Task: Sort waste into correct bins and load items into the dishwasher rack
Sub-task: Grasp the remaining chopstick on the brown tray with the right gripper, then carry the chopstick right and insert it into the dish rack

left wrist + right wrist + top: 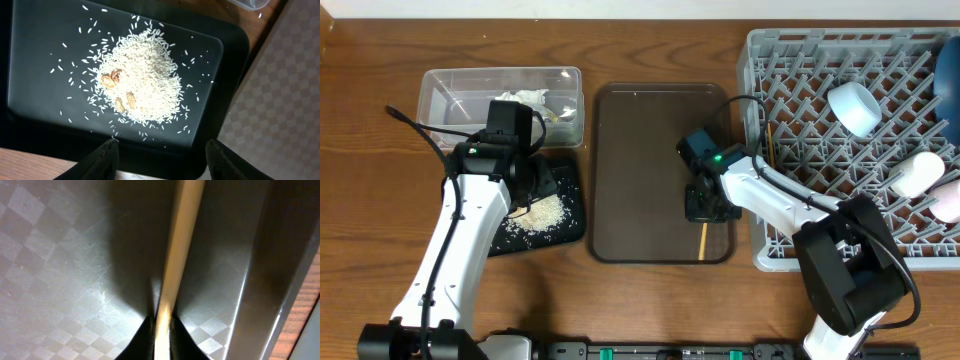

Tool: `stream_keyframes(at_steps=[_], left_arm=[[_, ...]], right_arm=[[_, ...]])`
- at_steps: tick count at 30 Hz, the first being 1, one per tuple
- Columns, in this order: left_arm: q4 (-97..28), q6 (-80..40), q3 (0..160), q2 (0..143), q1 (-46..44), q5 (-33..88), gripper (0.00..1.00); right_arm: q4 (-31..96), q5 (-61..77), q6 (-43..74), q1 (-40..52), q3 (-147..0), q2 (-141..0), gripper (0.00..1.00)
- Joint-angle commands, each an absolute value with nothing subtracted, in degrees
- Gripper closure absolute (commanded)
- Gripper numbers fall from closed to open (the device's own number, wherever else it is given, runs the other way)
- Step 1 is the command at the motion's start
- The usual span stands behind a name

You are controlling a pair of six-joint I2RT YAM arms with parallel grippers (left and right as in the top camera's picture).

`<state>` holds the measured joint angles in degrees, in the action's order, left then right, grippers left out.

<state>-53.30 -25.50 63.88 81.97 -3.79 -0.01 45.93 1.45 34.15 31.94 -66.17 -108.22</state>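
My right gripper [705, 205] is low over the brown tray and shut on a wooden chopstick [703, 240]; the right wrist view shows its fingers [161, 325] pinching the chopstick [180, 245]. A second chopstick [769, 145] stands in the grey dishwasher rack [790, 90], which also holds the light-blue bowl [853, 108], dark-blue dish [948, 75], pale-green cup [918, 172] and pink cup [948, 200]. My left gripper [535, 180] is open and empty [162, 150] above the black tray [45, 100] with the rice heap [140, 80]. The clear tub [445, 90] holds the napkin [530, 100].
The brown serving tray [640, 150] lies between the black tray [570, 225] and the rack; its raised rim runs just right of the held chopstick [260, 270]. A few brownish scraps lie in the rice [112, 77].
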Motion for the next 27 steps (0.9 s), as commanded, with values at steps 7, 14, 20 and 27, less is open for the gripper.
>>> stream_keyframes(at_steps=[7,14,20,27], left_arm=[[-53.3,-25.6,64.0,82.0,-3.6,-0.7,0.41],[-53.3,-25.6,64.0,82.0,-3.6,-0.6,0.41],[-53.3,-25.6,64.0,82.0,-3.6,-0.6,0.41],[-53.3,-25.6,64.0,82.0,-3.6,-0.6,0.41]], right_arm=[[44.5,1.5,30.9,31.8,-68.9,-107.4,0.99],[47.9,1.5,22.0,27.5,-74.3,-99.2,0.99],[50.0,1.5,15.4,19.1,-75.0,-91.1,0.99],[54.3,3.8,11.0,8.2,-74.9,-89.3,0.99]])
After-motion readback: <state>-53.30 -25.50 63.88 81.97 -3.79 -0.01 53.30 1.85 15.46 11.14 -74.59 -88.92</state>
